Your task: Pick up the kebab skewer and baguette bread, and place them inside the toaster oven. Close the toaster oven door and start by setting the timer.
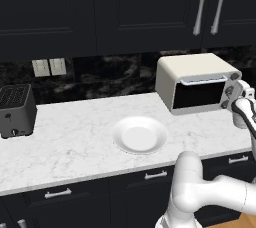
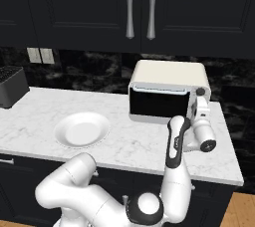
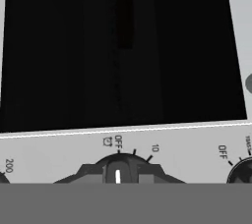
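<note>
Three landmarks run across the counter (image 1: pixel 75 142) in the left base view: a black slot toaster (image 1: pixel 16 109) at the far left, a white plate (image 1: pixel 119 133) in the middle, and the toaster oven (image 1: pixel 192 69) at the right, back against the wall. The toaster oven door (image 1: pixel 197 94) stands shut with its pale handle bar (image 1: pixel 202 79) along the top. The dark glass hides the inside, so I cannot check the kebab skewer or the baguette bread from here. I judge we are on the last step, setting the timer.

At the right edge of that view the tool (image 1: pixel 231 93) is up against the oven's knob column. In the right base view the tool (image 2: pixel 198 102) sits just below the top knob (image 2: pixel 200 91).

In the hand view the timer knob (image 3: pixel 118 166) sits at bottom centre, with its white marker pointing up at OFF and the 10 mark just to its right. Another knob (image 3: pixel 243 171) peeks in at the lower right. Dark shapes flank the timer knob, but I cannot tell whether they are the fingers or the knob's own body, so I cannot say whether the tool is spread or pinching.

To do this well I would:
- keep the wrist axis centred on the knob
- get a firm pinch across it before turning
- rotate towards the 10 side, watching the white marker leave OFF
- avoid pushing inward, since the oven could slide back
- stay off the neighbouring knob
</note>
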{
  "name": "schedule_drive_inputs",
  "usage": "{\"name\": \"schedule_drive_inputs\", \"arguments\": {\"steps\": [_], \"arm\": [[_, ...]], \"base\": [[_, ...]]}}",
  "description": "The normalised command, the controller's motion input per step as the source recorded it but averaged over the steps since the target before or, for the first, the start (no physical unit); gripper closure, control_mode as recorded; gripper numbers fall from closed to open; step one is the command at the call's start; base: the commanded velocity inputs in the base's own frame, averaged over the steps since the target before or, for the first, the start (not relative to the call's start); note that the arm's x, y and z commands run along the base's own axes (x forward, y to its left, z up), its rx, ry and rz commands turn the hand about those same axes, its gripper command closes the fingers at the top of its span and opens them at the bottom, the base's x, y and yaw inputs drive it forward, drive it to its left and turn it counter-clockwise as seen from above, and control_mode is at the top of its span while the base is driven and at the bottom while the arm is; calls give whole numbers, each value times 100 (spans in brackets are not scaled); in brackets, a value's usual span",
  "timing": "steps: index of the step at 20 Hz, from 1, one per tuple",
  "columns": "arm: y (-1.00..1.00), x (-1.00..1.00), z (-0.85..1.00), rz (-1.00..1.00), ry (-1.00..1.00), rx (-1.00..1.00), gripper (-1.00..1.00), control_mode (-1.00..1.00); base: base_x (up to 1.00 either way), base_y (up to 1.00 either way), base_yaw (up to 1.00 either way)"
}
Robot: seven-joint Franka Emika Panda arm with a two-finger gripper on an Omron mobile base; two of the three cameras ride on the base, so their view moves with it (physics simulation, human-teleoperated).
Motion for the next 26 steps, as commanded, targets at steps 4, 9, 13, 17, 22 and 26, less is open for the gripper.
{"name": "schedule_drive_inputs", "arguments": {"steps": [4, 9, 13, 17, 22, 26], "arm": [[0, 12, 0, -5, 3, 3, 100, -100], [0, 19, 0, -5, 3, 4, 100, -100], [-11, 15, 0, -6, 1, 7, 100, -100], [-17, 8, -1, -7, 2, 9, 100, -100], [-28, 0, 0, -7, 5, 11, 100, -100], [-33, 0, 0, -7, 8, 15, 100, -100]], "base": [[0, 0, 0], [0, 0, 0], [0, 0, 0], [0, 0, 0], [0, 0, 0], [0, 0, 0]]}}
